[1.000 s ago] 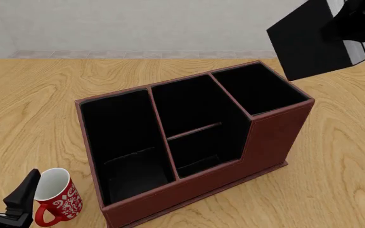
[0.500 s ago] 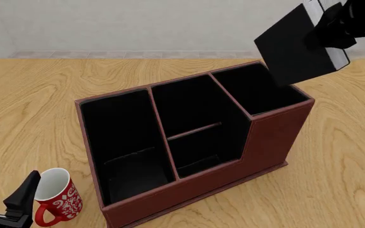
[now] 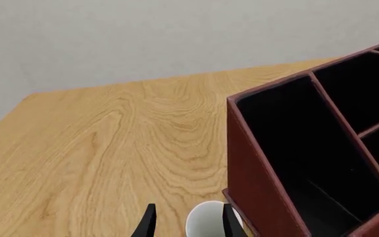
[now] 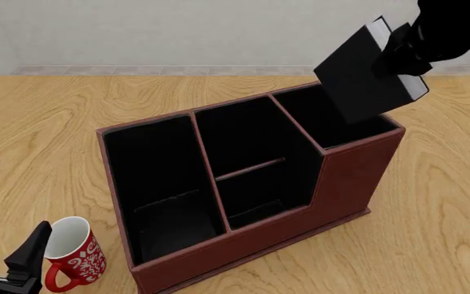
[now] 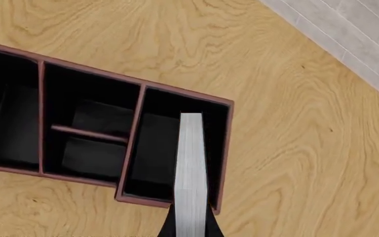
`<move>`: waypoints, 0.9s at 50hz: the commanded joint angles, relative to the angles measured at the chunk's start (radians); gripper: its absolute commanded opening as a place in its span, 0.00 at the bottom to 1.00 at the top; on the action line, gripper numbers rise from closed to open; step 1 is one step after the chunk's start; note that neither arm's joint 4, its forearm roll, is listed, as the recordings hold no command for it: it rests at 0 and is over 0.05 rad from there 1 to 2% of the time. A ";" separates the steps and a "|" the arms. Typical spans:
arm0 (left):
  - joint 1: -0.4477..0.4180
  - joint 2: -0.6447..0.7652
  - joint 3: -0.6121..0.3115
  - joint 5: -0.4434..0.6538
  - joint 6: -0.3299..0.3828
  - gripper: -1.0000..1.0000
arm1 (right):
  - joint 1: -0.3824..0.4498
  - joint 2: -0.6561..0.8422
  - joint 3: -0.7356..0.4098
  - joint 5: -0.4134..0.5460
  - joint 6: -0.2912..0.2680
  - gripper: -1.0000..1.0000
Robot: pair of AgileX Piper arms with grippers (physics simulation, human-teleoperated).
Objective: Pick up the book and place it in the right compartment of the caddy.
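The right gripper [image 4: 400, 49] pinches the book [image 4: 357, 79], a thick slab with matte black covers and finely lined white page edges, tilted above the right compartment [image 4: 333, 116] of the caddy [image 4: 349, 177], a boxy reddish-brown leather-look organiser on the grained wooden tabletop [image 4: 47, 135]. The left gripper [image 4: 7, 245] hangs spread beside a glossy red mug [image 4: 76, 254].

Leather-look caddy [image 4: 357, 177] (matt black lining), wood-grain table [image 4: 47, 141], glossy mug [image 4: 71, 254].
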 commanded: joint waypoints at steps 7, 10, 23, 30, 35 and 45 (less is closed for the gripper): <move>0.007 -0.002 0.000 0.011 0.000 1.00 | 0.013 0.035 -0.002 0.000 0.002 0.00; 0.010 -0.002 0.000 0.011 -0.001 1.00 | 0.013 0.042 -0.009 0.000 -0.001 0.00; 0.014 -0.002 0.000 0.021 -0.005 1.00 | 0.018 0.070 -0.005 0.000 -0.009 0.00; 0.019 -0.002 0.000 0.025 -0.003 1.00 | 0.006 0.083 0.007 0.000 -0.023 0.00; 0.021 -0.002 0.000 0.026 -0.003 1.00 | 0.013 0.090 0.008 0.000 -0.017 0.00; 0.018 -0.002 0.000 0.029 -0.002 1.00 | 0.017 0.108 0.014 0.000 -0.016 0.00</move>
